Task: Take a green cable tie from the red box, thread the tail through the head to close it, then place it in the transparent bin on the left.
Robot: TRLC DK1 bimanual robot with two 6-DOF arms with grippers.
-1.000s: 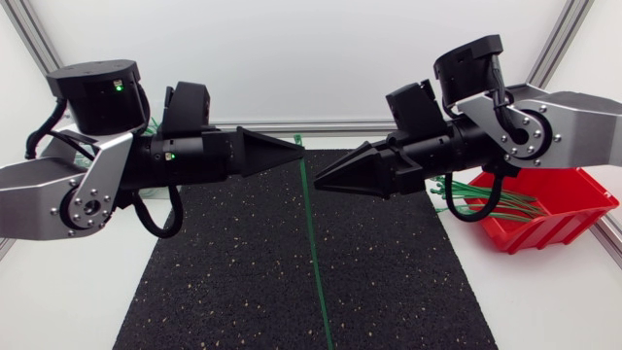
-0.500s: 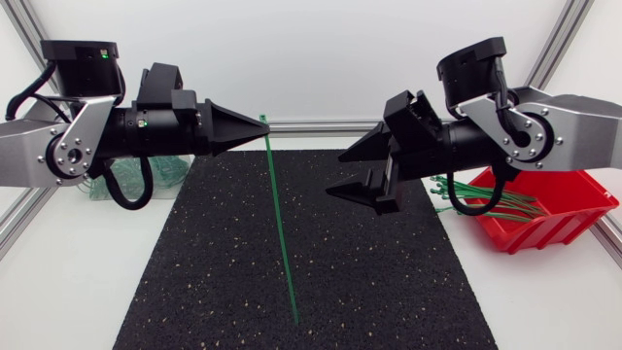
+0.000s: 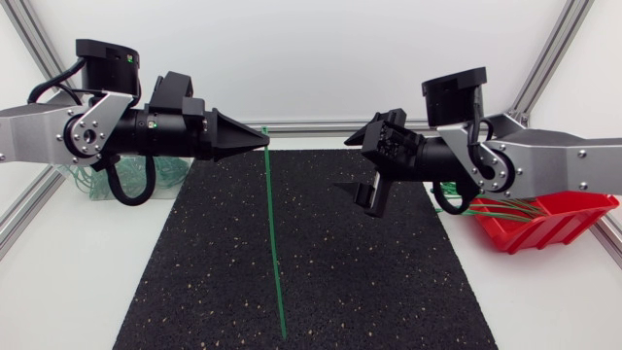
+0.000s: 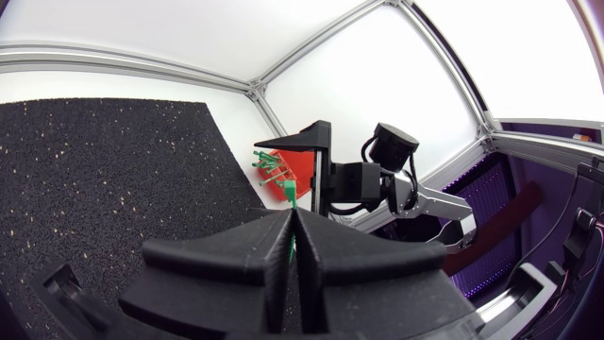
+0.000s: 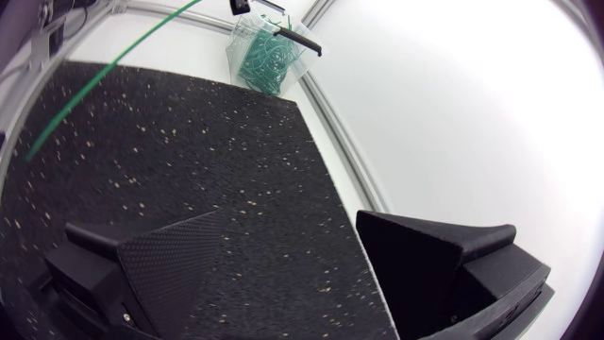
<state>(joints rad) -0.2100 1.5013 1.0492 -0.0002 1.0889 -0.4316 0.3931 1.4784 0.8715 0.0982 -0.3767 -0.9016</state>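
**Item:** green plastic cable tie (image 3: 274,243), a slim, flexible ribbed strap, not yet closed
**Location:** pinched at one end in the left gripper (image 3: 260,142). The rest runs straight and unsupported over the black rubber mat (image 3: 389,282), with its far end free. Whether the held end is head or tail cannot be told

**Left gripper:** matte black, with two broad wedge fingers clenched to a point on the strap. In its own wrist view a short green stub pokes past the closed tips

**Right gripper** (image 3: 350,165): same pattern, fingers spread wide and holding nothing. It faces the left gripper across the mat, apart from the strap

**Red plastic box** (image 3: 573,209): a rigid open bin with sloped walls, at the mat's right edge beneath the right arm. More green ties lie in it

**Transparent bin** (image 3: 87,185): clear and thin-walled, at the far left behind the left arm, with a tangle of green ties inside

**Mat:** coarse and granular, with pale flecks

**Step in hand (judged):** threading. A tie is out of the box, but no loop is formed

**Next move (judged):**
- The right gripper takes the free end near its tip and curls the strap round to the held end.
- It then lines the tail up with the small slot in the head.
- The strap is thin and springy, so it is likely to bow aside unless gripped close to the tip
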